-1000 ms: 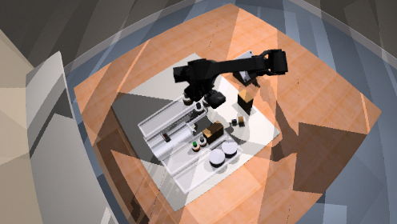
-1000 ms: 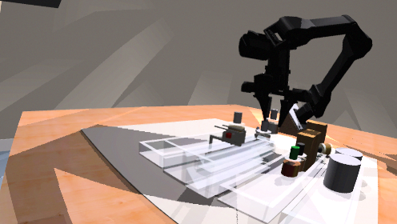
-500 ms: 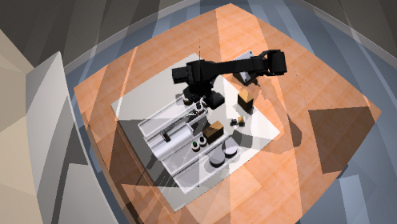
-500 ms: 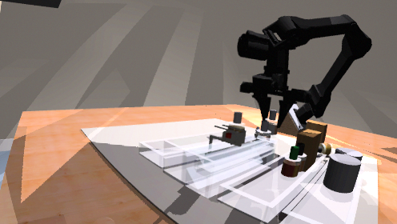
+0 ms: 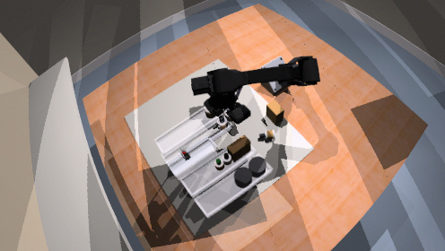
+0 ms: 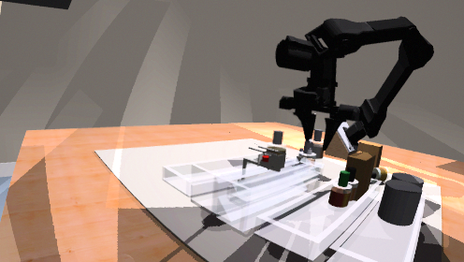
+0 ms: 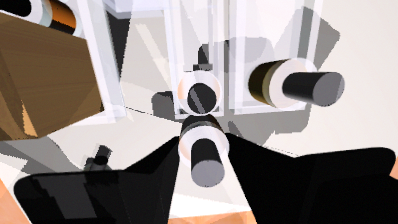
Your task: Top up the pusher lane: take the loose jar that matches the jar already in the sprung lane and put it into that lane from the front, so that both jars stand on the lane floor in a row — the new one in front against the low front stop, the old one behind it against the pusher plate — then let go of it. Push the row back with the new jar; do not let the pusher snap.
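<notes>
Gripper clamped on upright jar, long axis vertical, cap up, just before matching jar in lane.

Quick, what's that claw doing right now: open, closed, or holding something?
Gripper: closed on the loose jar, held right in front of the lane's jar.

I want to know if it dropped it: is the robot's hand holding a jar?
Yes. The gripper is shut on a white jar with a dark lid, fingers on both sides.
</notes>
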`<state>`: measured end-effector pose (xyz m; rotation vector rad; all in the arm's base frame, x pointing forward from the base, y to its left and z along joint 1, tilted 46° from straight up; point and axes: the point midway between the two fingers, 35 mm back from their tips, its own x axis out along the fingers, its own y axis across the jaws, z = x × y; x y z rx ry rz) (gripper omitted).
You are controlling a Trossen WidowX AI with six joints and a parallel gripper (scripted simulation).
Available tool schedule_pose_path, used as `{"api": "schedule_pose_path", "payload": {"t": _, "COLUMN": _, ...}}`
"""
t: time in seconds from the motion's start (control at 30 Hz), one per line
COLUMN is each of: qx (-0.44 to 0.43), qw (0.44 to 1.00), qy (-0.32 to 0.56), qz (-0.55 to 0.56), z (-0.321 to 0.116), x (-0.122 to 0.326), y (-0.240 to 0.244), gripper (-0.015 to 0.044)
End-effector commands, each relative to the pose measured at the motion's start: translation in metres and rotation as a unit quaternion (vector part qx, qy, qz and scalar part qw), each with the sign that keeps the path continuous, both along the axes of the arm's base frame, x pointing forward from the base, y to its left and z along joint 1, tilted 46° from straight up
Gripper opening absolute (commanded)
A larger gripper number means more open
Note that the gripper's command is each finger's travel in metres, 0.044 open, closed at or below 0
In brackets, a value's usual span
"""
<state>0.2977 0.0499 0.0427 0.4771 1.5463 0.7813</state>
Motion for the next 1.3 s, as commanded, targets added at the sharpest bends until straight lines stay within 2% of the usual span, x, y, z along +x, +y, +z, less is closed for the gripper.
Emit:
{"api": "schedule_pose_path", "payload": {"t": 0.0, "qx": 0.001, "qw": 1.0, "qy": -0.007, "qz": -0.003, "z": 0.001, "x": 0.008, "y": 0.0, "gripper": 0.0}}
{"api": "schedule_pose_path", "payload": {"t": 1.27, "qx": 0.001, "qw": 1.0, "qy": -0.008, "qz": -0.003, "z": 0.002, "x": 0.026, "y": 0.004, "gripper": 0.0}}
